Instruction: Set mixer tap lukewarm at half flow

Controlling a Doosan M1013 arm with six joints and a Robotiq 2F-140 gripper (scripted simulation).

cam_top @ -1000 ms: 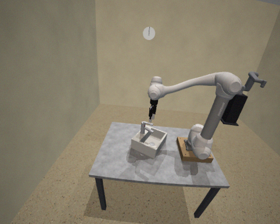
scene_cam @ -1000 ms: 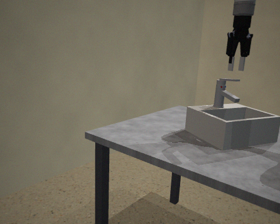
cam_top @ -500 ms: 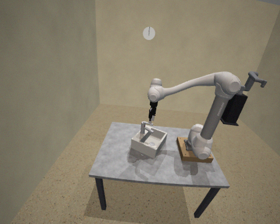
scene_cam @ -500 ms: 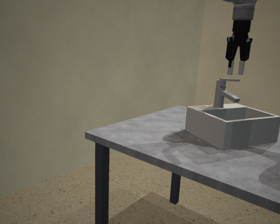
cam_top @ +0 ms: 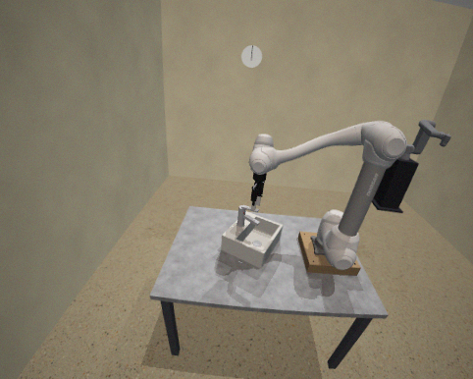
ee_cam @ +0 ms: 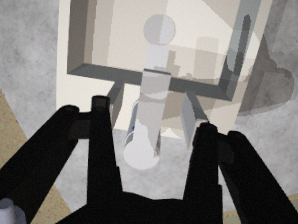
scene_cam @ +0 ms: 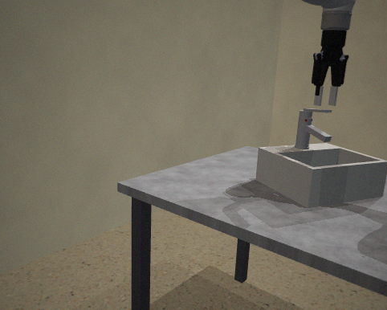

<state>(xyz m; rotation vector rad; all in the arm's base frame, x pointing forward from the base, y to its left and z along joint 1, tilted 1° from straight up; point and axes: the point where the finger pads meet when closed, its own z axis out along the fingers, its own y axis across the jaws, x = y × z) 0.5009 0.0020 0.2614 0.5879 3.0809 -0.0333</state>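
One arm [cam_top: 328, 142], bolted to a wooden block [cam_top: 328, 262] at the right of a grey table [cam_top: 200, 275], reaching over toward a white sink [cam_top: 244, 247] near the table's middle. Gripper [scene_cam: 325, 100] pointing straight down, hanging just above the tap's lever [scene_cam: 317, 110], not touching it. Fingers [scene_cam: 333, 95] partly spread, nothing between them, standing to either side of the lever's line in the wrist view. Tap [scene_cam: 303, 130] upright at the sink's back rim, on the side away from the arm's base in the top view. Lever lying flat and level on top of the tap body, not lifted, pointing out over the basin in about the same direction as the spout [scene_cam: 320, 133]. Spout slanting down over the basin below the lever. Red dot [scene_cam: 306, 120] visible on the tap body just under the lever, facing the exterior camera. Small blue mark [ee_cam: 135, 124] on the tap body's left side in the wrist view. Seen from the wrist: lever [ee_cam: 152, 99] running up the middle of the picture between the two dark fingers, round tap top nearest the camera, drain [ee_cam: 160, 28] beyond the lever's far end. Sink resting flat on the table, its shadow and the arm's falling toward the front edge. Round clock [cam_top: 251, 56] high on the back wall.
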